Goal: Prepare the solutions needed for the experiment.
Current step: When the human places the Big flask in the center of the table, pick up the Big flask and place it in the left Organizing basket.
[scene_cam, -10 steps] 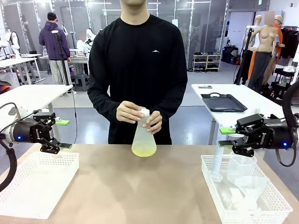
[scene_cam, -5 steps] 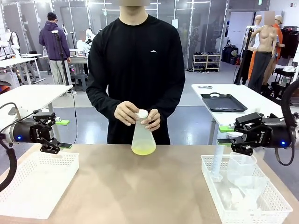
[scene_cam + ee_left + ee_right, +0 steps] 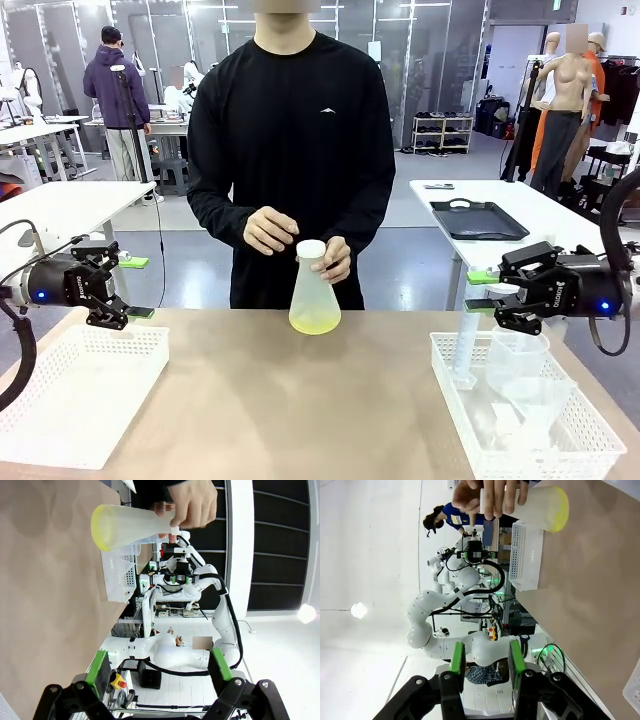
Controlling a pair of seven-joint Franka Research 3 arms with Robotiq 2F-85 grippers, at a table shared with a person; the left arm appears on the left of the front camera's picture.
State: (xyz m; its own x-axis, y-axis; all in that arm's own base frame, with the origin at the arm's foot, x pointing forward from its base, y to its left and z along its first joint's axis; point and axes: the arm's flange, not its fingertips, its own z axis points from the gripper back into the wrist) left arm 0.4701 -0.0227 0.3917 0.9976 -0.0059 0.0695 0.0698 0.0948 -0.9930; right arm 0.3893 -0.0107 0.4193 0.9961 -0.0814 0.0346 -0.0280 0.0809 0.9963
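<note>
translucent conical plastic flask (image 3: 314, 295) with white cap stands upright at the far middle of the tan table (image 3: 300, 420), long axis vertical, cap up, wide base down. shallow pale yellow-green liquid (image 3: 314, 322) sits in its base. bare table in front of the flask. empty white mesh basket (image 3: 100, 332) well to its left, white basket of clear labware (image 3: 450, 400) well to its right. one hand (image 3: 335, 258) grips the flask neck, other hand (image 3: 268, 228) hovers just beside the cap, fingers curled. left gripper (image 3: 135, 288) well left of the flask, level, fingers toward it, spread wide, empty. right gripper (image 3: 482, 291) mirrors it on the right, but only half open, empty.
</note>
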